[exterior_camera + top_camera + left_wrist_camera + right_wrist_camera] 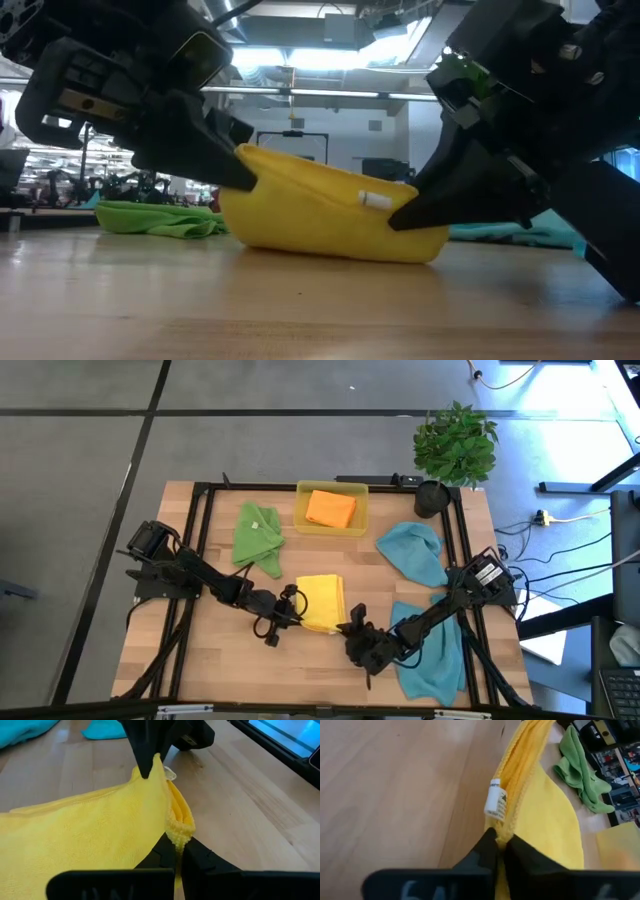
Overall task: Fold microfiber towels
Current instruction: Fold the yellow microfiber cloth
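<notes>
Yellow towel (322,603), folded, at the table's (200,660) front centre, its near edge raised off the wood. Left gripper (179,851) closed on one corner of that edge; right gripper (501,841) closed on the opposite corner, beside a white label (496,802). Green towel (257,536) lies crumpled behind to the left. Orange towel (331,508) sits in the yellow tray (303,520) at the rear. Two teal towels (415,552) (438,655) lie on the right side, near a potted plant (455,448).

Folded yellow towel (321,602), mid-table
</notes>
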